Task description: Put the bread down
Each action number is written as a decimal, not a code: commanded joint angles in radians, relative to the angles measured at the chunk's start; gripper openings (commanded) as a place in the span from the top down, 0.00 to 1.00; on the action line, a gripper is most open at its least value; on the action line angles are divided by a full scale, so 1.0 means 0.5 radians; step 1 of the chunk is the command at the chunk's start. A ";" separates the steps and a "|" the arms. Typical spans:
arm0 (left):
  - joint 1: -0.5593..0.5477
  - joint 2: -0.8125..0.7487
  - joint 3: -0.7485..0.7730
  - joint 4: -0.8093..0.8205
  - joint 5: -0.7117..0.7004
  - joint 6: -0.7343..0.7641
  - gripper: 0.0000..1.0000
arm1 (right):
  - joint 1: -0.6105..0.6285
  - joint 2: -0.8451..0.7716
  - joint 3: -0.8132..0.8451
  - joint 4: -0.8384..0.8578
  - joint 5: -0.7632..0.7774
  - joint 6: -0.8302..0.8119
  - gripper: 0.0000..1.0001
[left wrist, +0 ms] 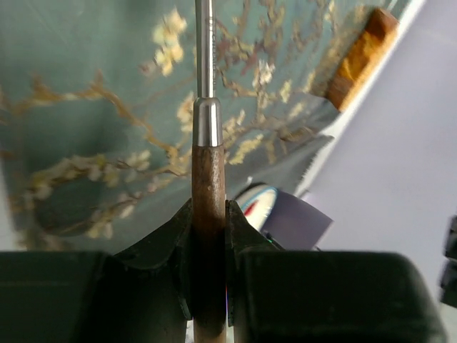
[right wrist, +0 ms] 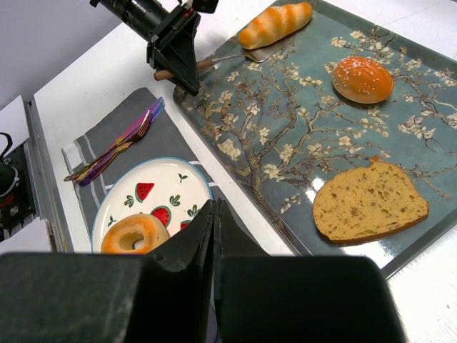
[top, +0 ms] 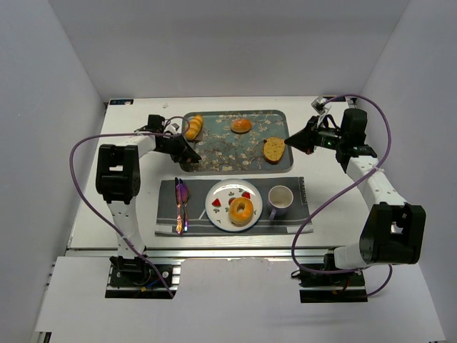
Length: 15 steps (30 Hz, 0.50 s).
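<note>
The left hand [top: 187, 151], clamped on a spatula [right wrist: 218, 61], held its blade under the long roll, roughly in line.

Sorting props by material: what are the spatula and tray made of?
Spatula: brown, grainy handle looks wooden; shiny ferrule and shaft look like steel. Tray: glossy printed surface with glare, probably plastic or lacquered metal; cannot tell which.

Bright even overhead light, soft shadows, glare on tray [right wrist: 400, 250], left wrist view blurred
</note>
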 commanded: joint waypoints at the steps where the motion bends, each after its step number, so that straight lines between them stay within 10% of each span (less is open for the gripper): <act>1: 0.002 0.037 0.130 -0.259 -0.211 0.180 1.00 | -0.006 -0.004 0.034 0.078 -0.044 0.018 0.98; 15: -0.081 -0.300 0.013 -0.197 -0.190 0.561 1.00 | -0.009 -0.004 0.030 0.059 -0.053 0.002 0.98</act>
